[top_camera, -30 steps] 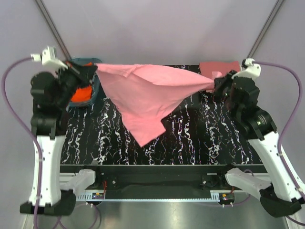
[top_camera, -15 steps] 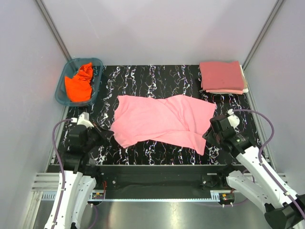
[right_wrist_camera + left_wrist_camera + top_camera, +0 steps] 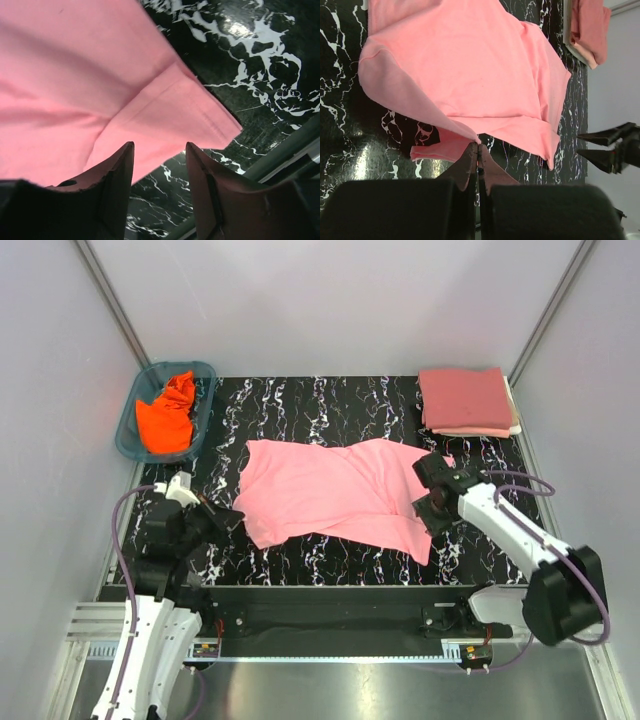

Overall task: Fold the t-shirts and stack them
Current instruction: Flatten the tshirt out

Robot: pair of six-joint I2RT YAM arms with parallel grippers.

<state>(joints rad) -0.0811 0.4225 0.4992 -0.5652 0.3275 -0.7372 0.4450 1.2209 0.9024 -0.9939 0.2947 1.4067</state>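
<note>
Far right corner of the black marbled tabletop [image 3: 330, 405]: a folded stack, with the rose-red t-shirt [image 3: 465, 397] on top and the cream t-shirt [image 3: 492, 430] beneath, showing only along its near and right edges. Well apart from both claws, with only bare marble between the stack and the cloth in the middle. Plain grey walls [image 3: 330, 300] on three sides, and a metal rail [image 3: 330, 652] along the near edge.

Far left corner: a teal plastic basket [image 3: 127, 440] holding the orange t-shirt [image 3: 168, 418], crumpled and heaped toward the near rim.

Across the middle of the table: the light pink t-shirt [image 3: 330, 490], opened out left to right but rumpled. Creased diagonally, with its near-right corner pointing toward the rail.

At the shirt's near-left corner: the left gripper [image 3: 228, 519], on an arm reaching low and forward from its base, wrist angled in toward the cloth. Fingertips [image 3: 470, 161] pressed together, pinching a fold of the pink edge. In the wrist view, fold raised a little off the marble, with a flap of the same shirt lying flat under it.

At the shirt's right edge: the right gripper [image 3: 432, 508], on an arm stretched from the near-right base and bent inward across the table. Fingers [image 3: 117, 172] spread apart with nothing between them, poised just above the stitched pink hem, marble showing beyond it. Contact with the cloth impossible to tell.
</note>
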